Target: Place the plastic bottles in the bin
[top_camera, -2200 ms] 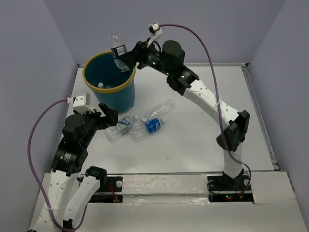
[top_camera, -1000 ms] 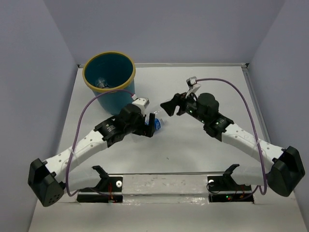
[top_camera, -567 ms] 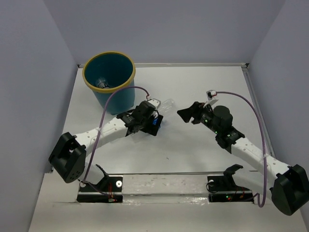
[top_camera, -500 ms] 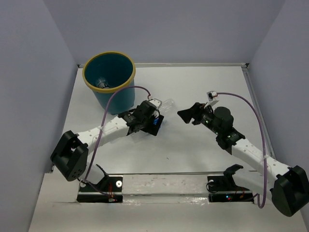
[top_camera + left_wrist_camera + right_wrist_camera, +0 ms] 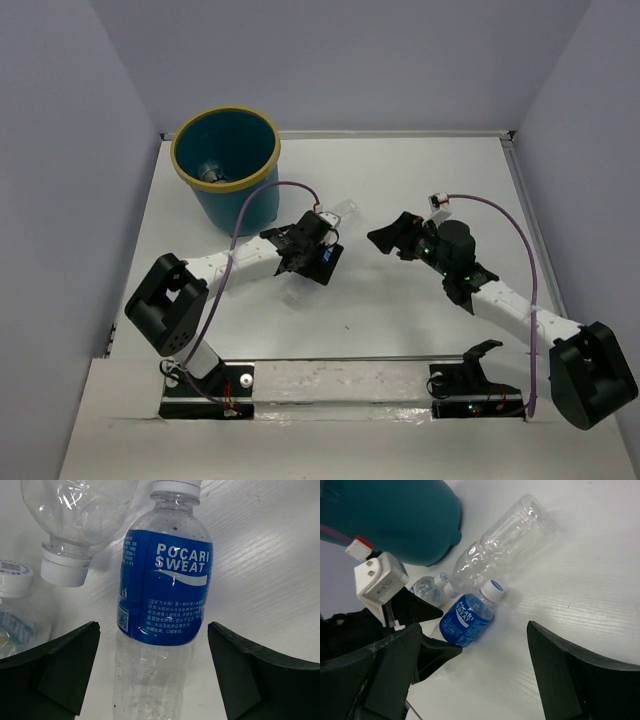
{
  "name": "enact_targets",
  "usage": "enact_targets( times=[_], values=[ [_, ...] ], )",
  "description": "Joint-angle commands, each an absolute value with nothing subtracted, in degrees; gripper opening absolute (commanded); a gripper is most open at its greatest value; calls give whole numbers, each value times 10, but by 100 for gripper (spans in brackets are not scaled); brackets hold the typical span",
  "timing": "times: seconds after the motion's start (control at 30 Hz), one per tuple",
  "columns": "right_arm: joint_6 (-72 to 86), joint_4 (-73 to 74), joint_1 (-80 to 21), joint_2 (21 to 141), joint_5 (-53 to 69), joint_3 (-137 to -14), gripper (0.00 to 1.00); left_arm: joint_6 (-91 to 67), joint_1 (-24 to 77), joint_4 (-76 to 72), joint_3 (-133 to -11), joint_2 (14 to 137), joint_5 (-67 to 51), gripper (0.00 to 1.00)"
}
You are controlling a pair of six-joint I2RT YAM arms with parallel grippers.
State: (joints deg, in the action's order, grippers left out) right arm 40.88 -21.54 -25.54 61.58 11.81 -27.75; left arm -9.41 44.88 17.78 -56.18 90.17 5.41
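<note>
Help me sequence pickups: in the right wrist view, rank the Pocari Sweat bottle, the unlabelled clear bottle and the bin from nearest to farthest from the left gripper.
1. Pocari Sweat bottle: between the fingers of the left gripper.
2. Unlabelled clear bottle: beyond it, upper right.
3. Bin: farthest, upper left.

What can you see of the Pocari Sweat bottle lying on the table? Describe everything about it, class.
The Pocari Sweat bottle is small and made of clear plastic. It looks empty, and has a white cap and a blue wrap label with white lettering. It lies on its side on the white table, cap pointing away from the left gripper, whose jaws stand open on either side of its lower body, not visibly touching it. A clear unlabelled bottle lies close beside its neck.
</note>
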Motion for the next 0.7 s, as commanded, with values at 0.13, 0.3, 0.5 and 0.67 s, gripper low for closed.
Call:
enact_targets(
  times=[0.13, 0.3, 0.5, 0.67],
  values=[
    [425, -241, -253, 735, 136, -340, 96, -148, 467, 157, -536, 889, 27, 88],
    [438, -242, -272, 820, 120, -406, 99, -197, 489, 119, -491, 877, 31, 82],
    [454, -233, -286, 933, 96, -480, 100, -244, 504, 77, -444, 849, 38, 69],
    [468, -218, -292, 1012, 87, -546, 100, -274, 511, 26, -402, 761, 33, 49]
  ],
)
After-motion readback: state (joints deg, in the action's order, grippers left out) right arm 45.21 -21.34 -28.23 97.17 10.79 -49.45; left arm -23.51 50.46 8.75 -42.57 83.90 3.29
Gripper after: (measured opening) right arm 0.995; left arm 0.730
